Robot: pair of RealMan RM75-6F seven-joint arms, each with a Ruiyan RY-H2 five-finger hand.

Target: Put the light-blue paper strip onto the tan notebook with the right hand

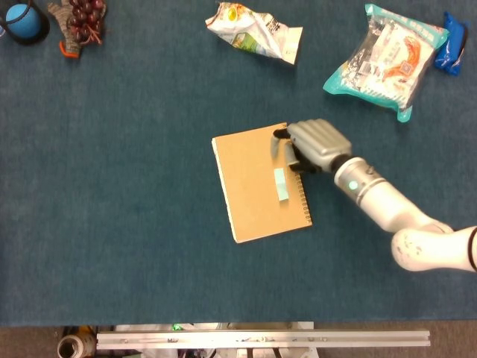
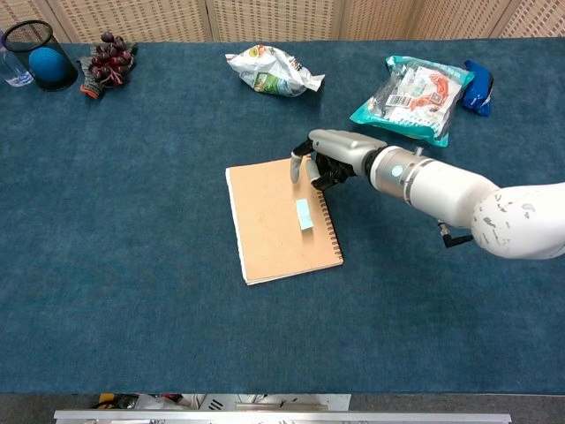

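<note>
The tan spiral notebook (image 1: 257, 186) (image 2: 269, 221) lies in the middle of the blue table. On its right part, close to the spiral binding, the light-blue paper strip (image 1: 281, 185) (image 2: 304, 214) lies flat and free. My right hand (image 1: 309, 146) (image 2: 331, 157) hovers above the notebook's far right corner, apart from the strip, its fingers curved downward with nothing in them. The left hand appears in neither view.
A crumpled snack bag (image 1: 255, 31) (image 2: 272, 71) lies at the back centre. A teal-edged packet (image 1: 387, 56) (image 2: 408, 93) and a blue item (image 1: 452, 43) sit at the back right. A mesh cup with a blue ball (image 2: 40, 55) and grapes (image 2: 108, 55) stand at the back left.
</note>
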